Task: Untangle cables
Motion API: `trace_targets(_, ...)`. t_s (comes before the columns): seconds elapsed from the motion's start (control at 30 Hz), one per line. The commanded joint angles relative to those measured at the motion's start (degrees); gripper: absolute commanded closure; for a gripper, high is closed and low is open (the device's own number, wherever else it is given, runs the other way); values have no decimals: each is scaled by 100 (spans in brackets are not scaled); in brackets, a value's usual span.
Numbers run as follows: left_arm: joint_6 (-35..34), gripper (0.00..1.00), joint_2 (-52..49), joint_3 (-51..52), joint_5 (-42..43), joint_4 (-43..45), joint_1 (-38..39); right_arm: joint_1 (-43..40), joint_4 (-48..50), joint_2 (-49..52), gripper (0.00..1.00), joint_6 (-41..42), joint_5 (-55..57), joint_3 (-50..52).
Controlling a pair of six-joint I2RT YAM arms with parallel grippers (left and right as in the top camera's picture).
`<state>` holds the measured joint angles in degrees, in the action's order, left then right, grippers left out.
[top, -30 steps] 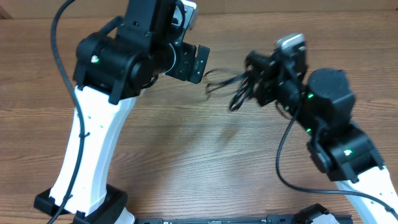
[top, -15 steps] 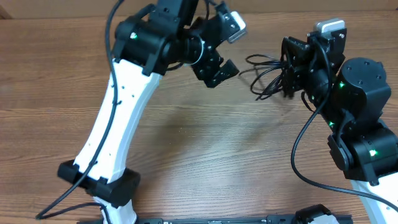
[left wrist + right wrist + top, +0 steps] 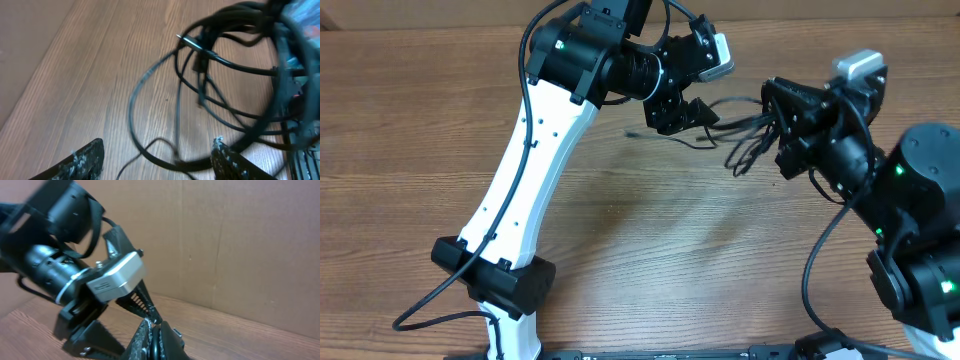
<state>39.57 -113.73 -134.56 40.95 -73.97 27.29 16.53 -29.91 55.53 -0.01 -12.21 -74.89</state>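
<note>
R gripper [image 3: 152, 330] is pinching the cables [image 3: 745, 130] tight. L gripper [image 3: 156, 146], at its 9 o'clock, is closing w/ loops in the gap, over the table [image 3: 620, 230]

**Unreadable and cropped**

Left wrist view: cables [image 3: 200, 75] are motion-blurred. The tangle runs off frame at 3 o'clock, and cords and plug tips can't be told apart. Left gripper [image 3: 156, 152]: both fingers [image 3: 82, 162] are cut at 6 o'clock.

Right wrist view: right gripper [image 3: 152, 330] is cropped at 6 o'clock, its contact point barely visible.

Overhead: right arm [image 3: 920, 200] is clipped at 3 o'clock. The cords are too fine to count.
</note>
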Motion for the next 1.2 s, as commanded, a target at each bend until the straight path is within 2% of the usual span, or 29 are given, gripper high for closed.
trace_targets(0.0, 162, 32, -129, -4, 479, 42, 17, -15, -72, -127, 96, 17, -101, -138)
trace_targets(0.2, 164, 31, -190, -4, 931, 39, 28, -15, -170, -125, 96, 15, -98, -138)
trace_targets(0.23, 164, 35, -192, -4, 1064, 37, 31, -15, -168, -125, 96, 13, -94, -138)
trace_targets(0.27, 186, 47, -192, -4, 1178, 42, 31, -17, -170, -111, 96, 9, -20, -138)
trace_targets(0.33, 179, 51, -192, -4, 1113, 44, 28, -17, -188, -59, 94, 11, 162, -138)
trace_targets(0.37, 166, 49, -192, -4, 1036, 39, 28, -17, -208, -22, 81, 11, 280, -136)
trace_targets(0.4, 98, 46, -192, -4, 931, 37, 26, -17, -243, 44, 46, 13, 411, -136)
trace_targets(0.43, -28, 40, -188, -7, 798, 37, 11, -17, -286, 166, 0, 15, 527, -136)
trace_targets(0.57, -743, 33, -162, -81, 278, 61, -105, -17, -415, 791, 0, 157, 544, -136)
trace_targets(0.6, -1154, 30, -118, -151, 31, 59, -192, -17, -496, 1088, 0, 328, 605, -136)
trace_targets(0.67, -1602, 27, -33, -219, -267, 52, -306, -17, -680, 1375, 0, 835, 791, -136)
trace_targets(0.8, -2664, 24, 326, -485, -1156, 63, -588, -17, -1451, 1950, 0, 2400, 1373, -129)
trace_targets(0.87, -3069, 24, 483, -636, -1547, 57, -673, -17, -1744, 2179, 0, 2688, 1373, -129)
trace_targets(1.03, -3600, 23, 992, -892, -2559, 52, -717, -11, -2533, 2874, 0, 3775, 1360, -125)
trace_targets(1.17, -3595, 18, 1276, -892, -2656, 7, -713, 24, -2861, 3298, 0, 4819, 1150, -125)
